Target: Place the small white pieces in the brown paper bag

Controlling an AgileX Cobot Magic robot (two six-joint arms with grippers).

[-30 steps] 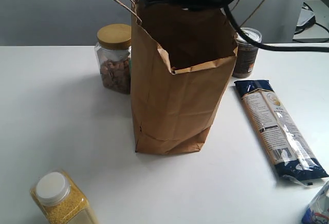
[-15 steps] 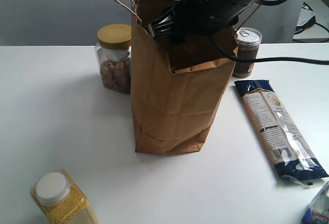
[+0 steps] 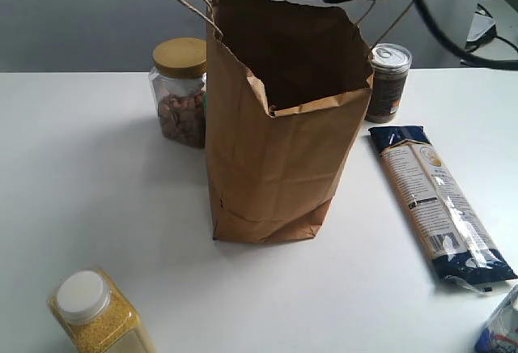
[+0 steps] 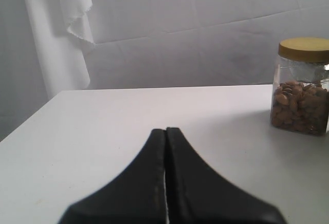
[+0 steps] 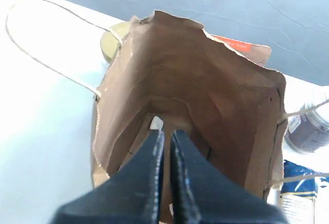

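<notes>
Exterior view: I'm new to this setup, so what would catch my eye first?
The tall brown paper bag stands open in the middle of the table, ragged rim up. The right gripper hangs above its mouth, jaws together. A nut jar sits behind the bag's left side, and a long blue packet lies to its right.

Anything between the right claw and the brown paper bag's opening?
Nothing visible. The right claw hangs over the open mouth of the brown paper bag; both cord handles sit outside the rim.

You are at a staged lab test station: plain white tabletop (image 3: 97, 175), grey cloth backdrop (image 4: 205, 34), grocery props like the nut jar (image 3: 180, 94).
</notes>
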